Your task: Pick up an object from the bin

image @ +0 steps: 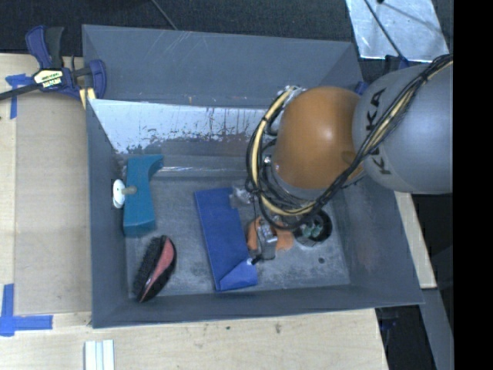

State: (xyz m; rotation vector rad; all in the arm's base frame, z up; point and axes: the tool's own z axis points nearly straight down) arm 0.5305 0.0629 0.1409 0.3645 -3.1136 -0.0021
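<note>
The gripper [262, 247] sits low on the right edge of the folded blue cloth [222, 237], mid-way across the grey bin [223, 68]; how wide it stands cannot be told. If it catches only that limp edge, the cloth may unfold and slip. The black-and-pink brush [155, 267] at its nine o'clock and the teal block [140, 195] at ten lie close together.

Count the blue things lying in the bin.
2. A teal L-shaped block lies at the left; a darker blue flat piece lies in the middle, its right edge by the arm. The arm may hide more.

Teal block [141, 195] at left; black-pink brush [155, 267] just beside it.
</note>
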